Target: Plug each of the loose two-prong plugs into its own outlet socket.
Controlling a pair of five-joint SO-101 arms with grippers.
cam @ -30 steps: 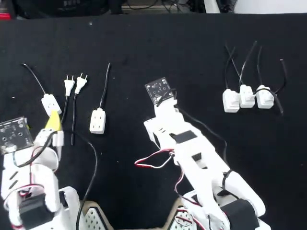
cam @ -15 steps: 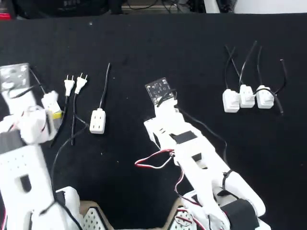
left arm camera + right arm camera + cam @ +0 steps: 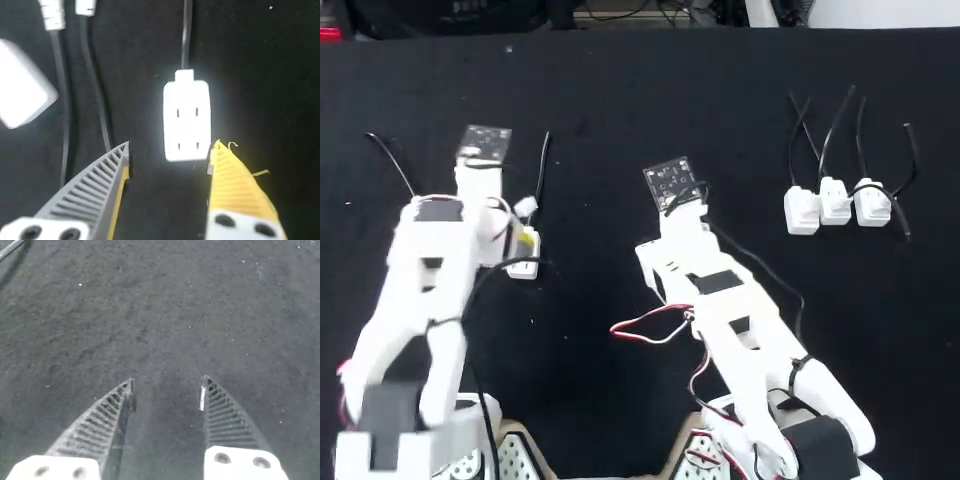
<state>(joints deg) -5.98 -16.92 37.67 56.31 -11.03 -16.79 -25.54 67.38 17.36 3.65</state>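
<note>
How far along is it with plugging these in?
Looks done: three white plug-and-socket sets off to the right appear joined, though I cannot be sure. In hand: the left gripper, fingers open, straddles an empty socket, gripping nothing. Left: two loose plugs and a second socket lie beside it, unplugged.

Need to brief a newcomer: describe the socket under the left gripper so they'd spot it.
At the left of the black table, under the left gripper, lies a white socket with a black cord. Unlike the white block beside it, it shows four slots.
</note>
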